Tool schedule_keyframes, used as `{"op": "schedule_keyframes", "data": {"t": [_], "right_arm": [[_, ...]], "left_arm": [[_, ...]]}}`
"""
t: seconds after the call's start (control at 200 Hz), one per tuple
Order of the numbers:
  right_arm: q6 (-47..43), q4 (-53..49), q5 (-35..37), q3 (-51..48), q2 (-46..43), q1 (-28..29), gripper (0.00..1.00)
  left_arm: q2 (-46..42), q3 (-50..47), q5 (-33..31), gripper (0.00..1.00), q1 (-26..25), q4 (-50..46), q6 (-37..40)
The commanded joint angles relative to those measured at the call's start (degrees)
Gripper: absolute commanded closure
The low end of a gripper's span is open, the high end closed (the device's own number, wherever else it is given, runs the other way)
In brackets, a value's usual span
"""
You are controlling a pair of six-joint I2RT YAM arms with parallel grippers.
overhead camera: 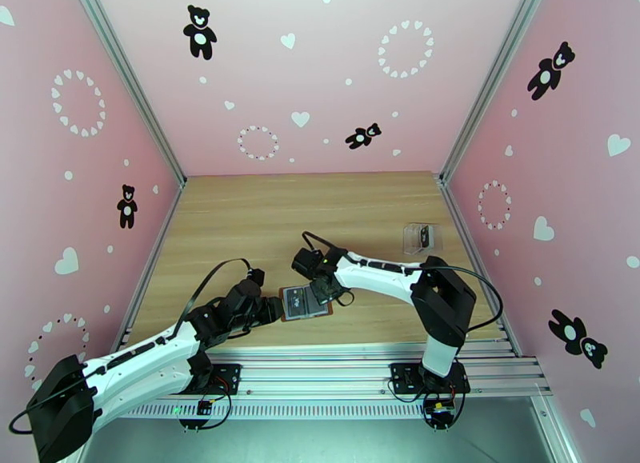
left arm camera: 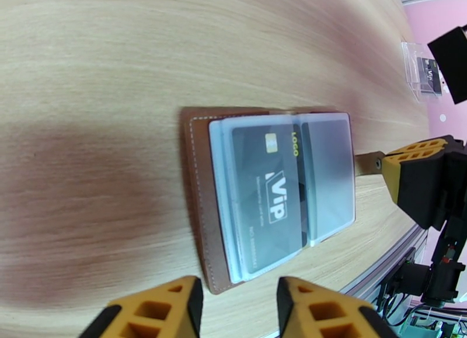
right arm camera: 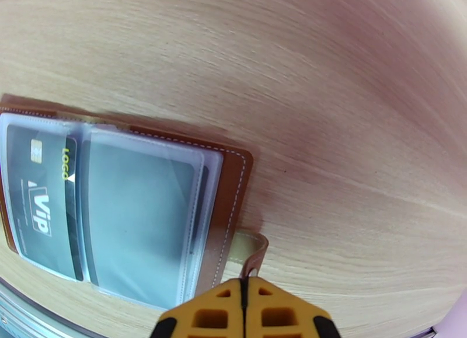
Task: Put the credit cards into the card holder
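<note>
while your right gripper (right arm camera: 244, 282) clamps the tab (right arm camera: 252, 254) of the wallet (right arm camera: 236, 181) and your left gripper (left arm camera: 239, 295) gapes empty, a tug could slide the card (left arm camera: 262, 193) out.

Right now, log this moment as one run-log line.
card holder: open on table | credit card: in see-through pocket | right gripper: shut on snap tab | left gripper: open beside holder
</note>
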Motion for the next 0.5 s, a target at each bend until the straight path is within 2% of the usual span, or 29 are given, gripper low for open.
{"op": "schedule_keyframes", "data": {"t": [0.0, 0.15, 0.35, 0.495], "right_arm": [[0.42, 1.72, 0.15, -2.7, -4.67, -0.21, 1.0], [0.12, 9.52, -5.93, -9.6, -10.71, -3.0, 1.0], [0.71, 19.11, -14.51, -18.16, -16.72, -6.61, 1.0], [1.21, 22.82, -17.28, -22.03, -18.43, -8.01, 1.0]], "left_arm": [[-0.33, -0.35, -2.46, 0.57, 0.38, -2.54, 0.82], [-0.16, -0.47, -3.54, 0.46, 0.49, -3.76, 0.64], [4.36, -0.99, -0.88, 0.45, 0.58, 1.32, 0.13], [9.74, -0.93, 2.37, 0.46, 0.51, 6.68, -0.16]]}}
